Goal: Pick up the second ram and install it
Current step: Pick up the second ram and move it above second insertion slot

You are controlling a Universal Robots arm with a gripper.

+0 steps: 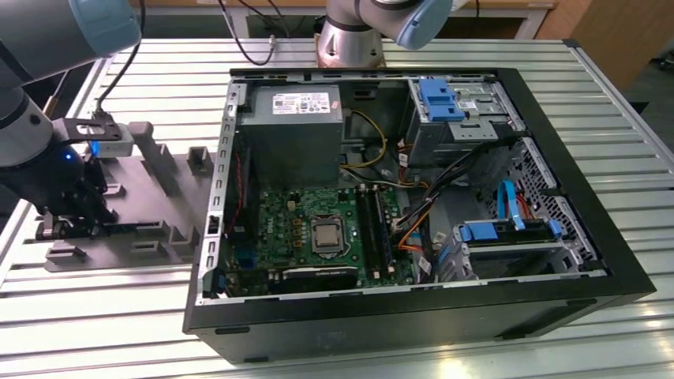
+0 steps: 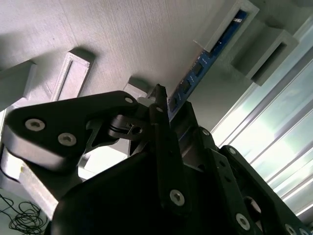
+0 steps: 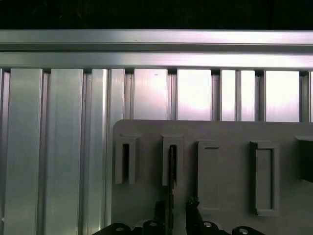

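Claw (image 3: 175, 209) sits low over the grey fixture plate (image 3: 230, 132), w/ its fingers (image 3: 193, 204) apart, one each side of the second ram (image 3: 172, 164). In the first wrist view one finger is just beside the stick, and a strip of grey plate shows between the stick and the other, so not clamped. The ram stands on edge in a raised slot holder (image 3: 172, 142) on the plate, w/ more holders (image 3: 264, 176) alongside. In the second wrist view the claw (image 2: 173, 110) is at the near end of the ram (image 2: 205, 61), and the board runs away from it along its holder; blue-green face w/ dark chips. Past the plate lies the ribbed aluminium bench (image 3: 63, 147).

Exterior view: the arm (image 1: 31, 118) reaches down w/ the claw (image 1: 72, 221) onto the fixture plate (image 1: 158, 229), at the exterior view's left. Beside the plate, toward the exterior view's right, the open PC case (image 1: 421, 316) lies on the bench (image 1: 106, 332), w/ the green motherboard (image 1: 305, 213) inside. The ram is on the plate, well apart from the motherboard
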